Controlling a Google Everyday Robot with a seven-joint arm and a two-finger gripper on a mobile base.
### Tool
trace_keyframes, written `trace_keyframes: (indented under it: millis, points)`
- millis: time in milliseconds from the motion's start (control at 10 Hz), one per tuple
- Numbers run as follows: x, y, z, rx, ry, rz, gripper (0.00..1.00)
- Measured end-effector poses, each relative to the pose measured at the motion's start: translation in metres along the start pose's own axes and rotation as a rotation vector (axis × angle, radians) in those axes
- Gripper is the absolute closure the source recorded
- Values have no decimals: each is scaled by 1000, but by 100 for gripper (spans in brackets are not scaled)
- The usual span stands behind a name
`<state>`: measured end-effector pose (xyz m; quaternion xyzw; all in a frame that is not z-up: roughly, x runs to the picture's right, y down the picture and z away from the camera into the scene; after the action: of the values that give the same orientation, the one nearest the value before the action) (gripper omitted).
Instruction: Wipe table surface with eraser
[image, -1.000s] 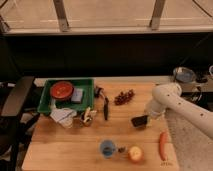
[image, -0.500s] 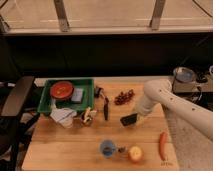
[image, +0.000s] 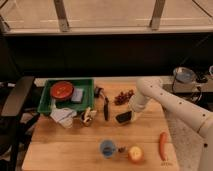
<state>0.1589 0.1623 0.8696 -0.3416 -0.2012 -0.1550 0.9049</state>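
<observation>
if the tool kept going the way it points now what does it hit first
The tool, over the right-middle of the table surface, points down and left. The eraser sits at its tip, so that comes first, with the wood seemingly just beneath. Depth is unclear.

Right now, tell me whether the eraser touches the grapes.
Apart. The camera view shows bare table between the eraser and the grapes; the gripper sits at the eraser's right end.
</observation>
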Motion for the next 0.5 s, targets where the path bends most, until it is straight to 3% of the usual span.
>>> trace_keyframes:
  millis: [200, 500]
  points:
    - [11, -18, 9, -6, 19, 17, 100]
    - [46, -14, 7, -11, 81, 83, 100]
